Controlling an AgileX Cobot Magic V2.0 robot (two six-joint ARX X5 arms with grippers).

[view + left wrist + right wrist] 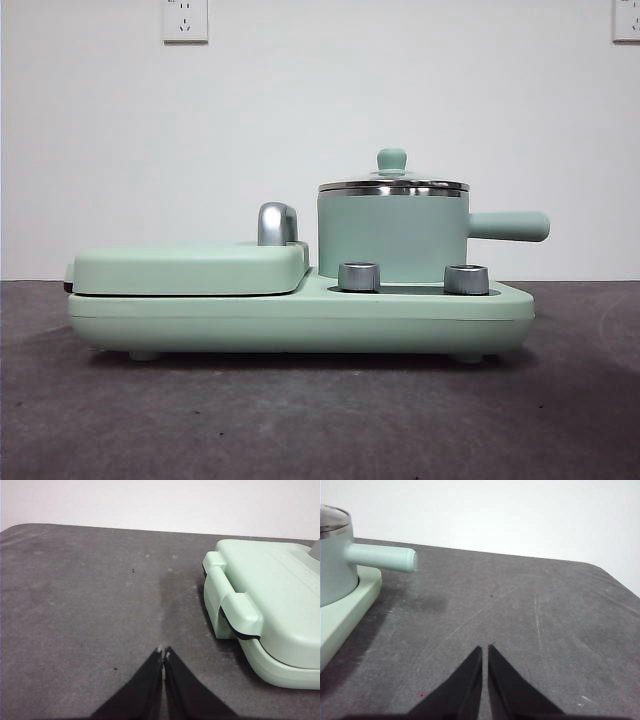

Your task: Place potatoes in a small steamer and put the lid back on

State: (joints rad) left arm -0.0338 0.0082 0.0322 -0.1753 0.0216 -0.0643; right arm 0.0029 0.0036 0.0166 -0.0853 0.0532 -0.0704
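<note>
The lid sits on the small steamer; its glass is fragile and slick, so take its knob. Both grippers, left gripper and right gripper, wait closed and empty over the bench.

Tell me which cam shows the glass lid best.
Front view: the lid sits whole on the steamer, knob and steel rim clear. Right wrist view catches only its edge at the frame border. Left wrist view doesn't show it.
</note>
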